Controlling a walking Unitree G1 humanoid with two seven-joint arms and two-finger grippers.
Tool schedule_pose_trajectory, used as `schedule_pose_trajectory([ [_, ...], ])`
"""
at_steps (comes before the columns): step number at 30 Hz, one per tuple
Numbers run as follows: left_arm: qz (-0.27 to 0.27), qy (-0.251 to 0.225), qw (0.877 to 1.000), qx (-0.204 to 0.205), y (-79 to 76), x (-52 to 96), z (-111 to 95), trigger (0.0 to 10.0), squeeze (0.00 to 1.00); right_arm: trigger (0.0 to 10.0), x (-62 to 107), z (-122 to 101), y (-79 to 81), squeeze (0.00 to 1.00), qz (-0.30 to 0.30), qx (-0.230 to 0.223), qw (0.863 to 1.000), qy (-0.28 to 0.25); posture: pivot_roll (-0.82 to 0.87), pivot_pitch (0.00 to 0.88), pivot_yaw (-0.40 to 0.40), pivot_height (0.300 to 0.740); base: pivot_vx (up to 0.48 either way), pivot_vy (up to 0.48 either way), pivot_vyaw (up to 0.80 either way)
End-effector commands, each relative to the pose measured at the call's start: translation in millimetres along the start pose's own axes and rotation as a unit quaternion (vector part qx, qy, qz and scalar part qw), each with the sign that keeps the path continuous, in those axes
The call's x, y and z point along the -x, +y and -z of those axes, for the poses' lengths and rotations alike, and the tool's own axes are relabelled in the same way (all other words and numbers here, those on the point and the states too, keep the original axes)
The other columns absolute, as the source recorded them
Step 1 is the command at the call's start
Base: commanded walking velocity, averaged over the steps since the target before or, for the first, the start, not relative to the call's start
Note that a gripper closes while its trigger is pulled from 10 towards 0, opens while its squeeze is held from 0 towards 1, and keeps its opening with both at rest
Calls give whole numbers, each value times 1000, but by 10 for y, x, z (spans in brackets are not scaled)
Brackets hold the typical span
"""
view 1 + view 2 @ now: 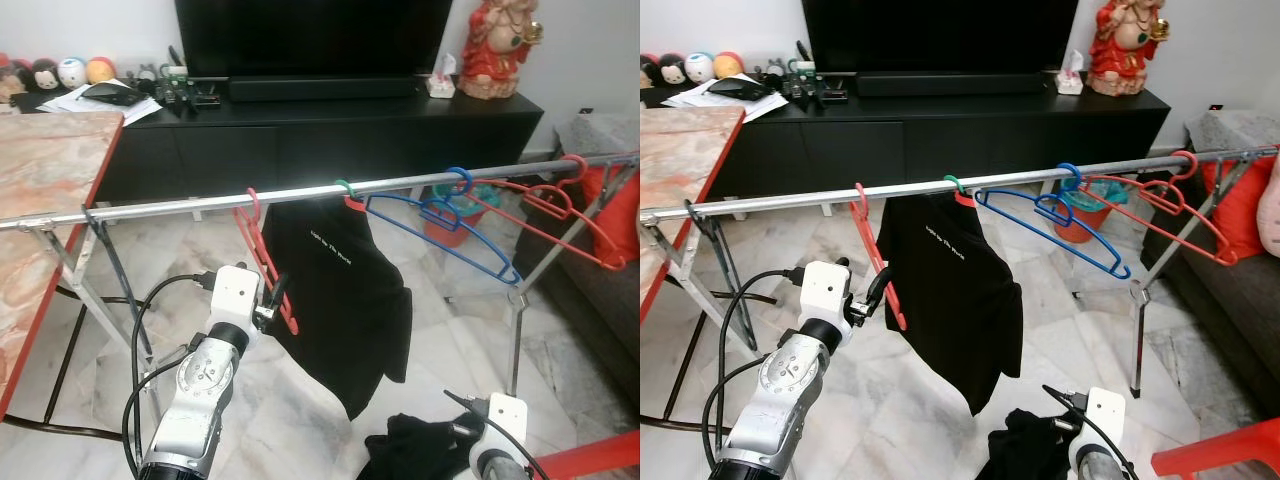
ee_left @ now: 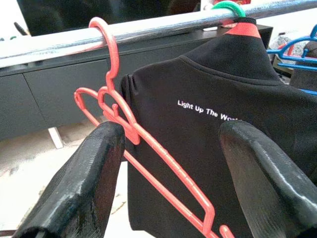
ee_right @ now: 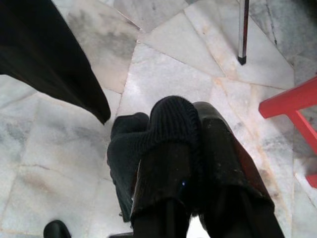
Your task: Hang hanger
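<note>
A salmon-red hanger (image 1: 266,266) hangs by its hook on the steel rail (image 1: 180,207), just left of a black T-shirt (image 1: 335,290) on a green-hooked hanger. My left gripper (image 1: 276,300) is open at the hanger's lower arm. In the left wrist view the hanger (image 2: 143,141) runs between the two spread fingers (image 2: 94,173) without being pinched. Low at the right, my right gripper (image 3: 195,129) is shut on a bunch of black cloth (image 3: 166,121), which hangs just above the floor (image 1: 410,445).
A blue hanger and a red hanger (image 1: 560,205) hang further right on the rail. A red-edged marble table (image 1: 50,200) stands left, a black TV console (image 1: 330,130) behind, a sofa (image 1: 600,290) right. A red stool (image 1: 590,455) and rack leg (image 1: 515,330) stand near my right arm.
</note>
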State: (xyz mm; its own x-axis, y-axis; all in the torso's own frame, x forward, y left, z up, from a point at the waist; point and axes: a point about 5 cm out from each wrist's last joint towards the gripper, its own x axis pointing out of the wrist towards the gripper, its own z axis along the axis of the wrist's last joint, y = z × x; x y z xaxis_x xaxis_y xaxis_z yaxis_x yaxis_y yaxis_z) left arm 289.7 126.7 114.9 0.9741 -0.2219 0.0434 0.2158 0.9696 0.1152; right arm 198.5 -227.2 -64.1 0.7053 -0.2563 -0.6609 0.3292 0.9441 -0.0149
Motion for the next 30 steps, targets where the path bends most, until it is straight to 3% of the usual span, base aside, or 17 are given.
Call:
schedule_pose_trajectory([
  [1, -7, 0, 1000, 6, 16, -17, -5, 10000, 0, 10000, 0, -3, -55, 0, 9, -3, 1000, 1, 14, 0, -60, 740, 0, 0, 0],
  [8, -20, 1, 1000, -1, 64, -20, 0, 10000, 0, 10000, -7, -22, -23, 0, 6, -4, 1000, -2, 13, 0, -61, 740, 34, 0, 0],
  [30, -30, 5, 1000, -3, 88, -38, 20, 10000, 0, 10000, -33, -112, 55, 0, -12, -2, 1000, -17, 15, 0, -65, 740, 311, 0, 0],
])
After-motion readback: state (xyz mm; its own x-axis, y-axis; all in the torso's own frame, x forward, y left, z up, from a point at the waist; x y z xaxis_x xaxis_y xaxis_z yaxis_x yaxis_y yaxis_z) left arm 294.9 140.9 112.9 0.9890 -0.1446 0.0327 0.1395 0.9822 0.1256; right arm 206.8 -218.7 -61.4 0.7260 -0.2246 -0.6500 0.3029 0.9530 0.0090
